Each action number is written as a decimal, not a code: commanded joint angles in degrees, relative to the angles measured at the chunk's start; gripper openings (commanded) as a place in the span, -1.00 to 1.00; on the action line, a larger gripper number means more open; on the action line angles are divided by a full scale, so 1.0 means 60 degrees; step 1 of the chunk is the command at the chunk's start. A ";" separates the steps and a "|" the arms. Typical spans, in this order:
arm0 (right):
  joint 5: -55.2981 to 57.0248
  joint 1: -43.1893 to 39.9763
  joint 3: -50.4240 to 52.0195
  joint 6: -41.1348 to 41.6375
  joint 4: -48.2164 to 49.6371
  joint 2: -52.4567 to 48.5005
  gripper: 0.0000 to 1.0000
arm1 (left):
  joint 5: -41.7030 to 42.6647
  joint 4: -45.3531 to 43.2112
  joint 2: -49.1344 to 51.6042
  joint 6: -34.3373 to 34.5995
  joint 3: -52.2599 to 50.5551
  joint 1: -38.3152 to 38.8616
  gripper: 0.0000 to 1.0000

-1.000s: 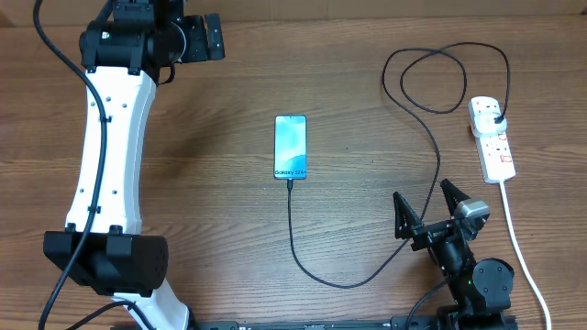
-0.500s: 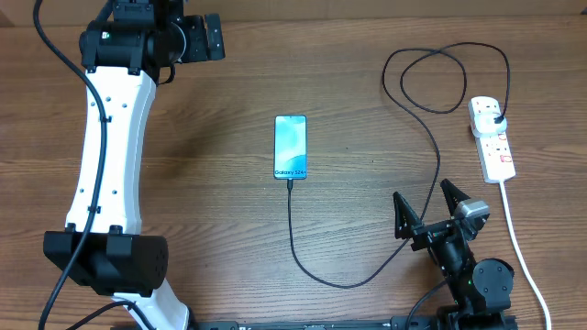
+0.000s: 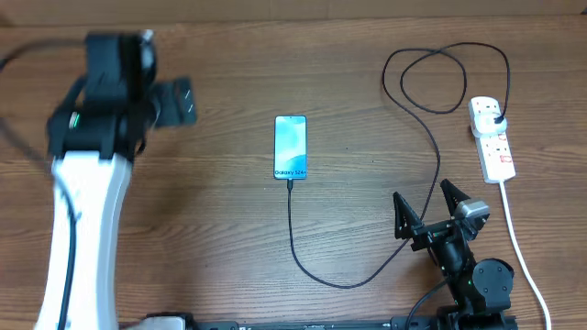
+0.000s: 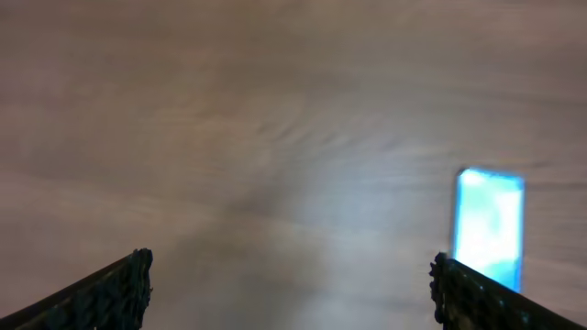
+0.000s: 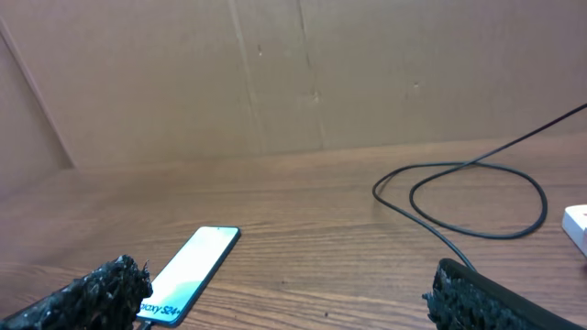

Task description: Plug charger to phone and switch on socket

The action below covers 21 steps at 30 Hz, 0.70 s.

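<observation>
The phone (image 3: 290,147), a slim dark-framed rectangle with a light-blue screen, lies flat and upright in the picture at the centre of the brown wooden table (image 3: 211,229). The charger (image 3: 316,273), a long thin black cable, meets the phone's lower edge with its small connector tip. It drops to the lower centre, curves right and climbs to the upper right, where it lies in loose loops. Its black plug sits in the top end of the socket (image 3: 492,139), a white elongated power strip with small red switches at the right edge. How the switches are set is too small to tell. The strip's thick white cord (image 3: 518,238) runs down to the lower right corner.

The right gripper (image 3: 426,209) sits at the lower right, between the phone and the socket, its jaws spread wide and holding nothing. From above, the charger crosses the gap between its fingers; whether it touches them cannot be told. The right wrist view shows the phone at lower left, the cable loops at right, and a brown cardboard wall (image 5: 275,73) behind the table.

The left gripper (image 3: 174,103) is at the upper left on the blurred white left arm (image 3: 87,220), well apart from the phone. Its jaws are wide apart and empty over bare wood in the left wrist view.
</observation>
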<state>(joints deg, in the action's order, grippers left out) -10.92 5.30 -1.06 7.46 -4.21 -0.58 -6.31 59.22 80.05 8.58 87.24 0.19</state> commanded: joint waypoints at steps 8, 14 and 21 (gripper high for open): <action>0.0106 0.0044 0.0102 0.0029 0.0044 0.0069 1.00 | -0.0291 0.0120 -0.5920 -0.0291 -0.5584 -0.0601 1.00; 0.0102 0.0044 0.0102 0.0029 0.0040 0.0069 1.00 | 0.0084 -0.0892 -0.8725 -0.0364 -0.8215 -0.0594 1.00; 0.0106 0.0044 0.0102 0.0029 0.0044 0.0069 1.00 | 0.1045 -0.4069 -0.9828 -0.0532 -1.0102 -0.0594 0.99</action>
<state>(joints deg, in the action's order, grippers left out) -10.94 5.30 -1.06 7.49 -4.16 -0.58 -3.62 39.29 24.71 7.07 31.20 -2.79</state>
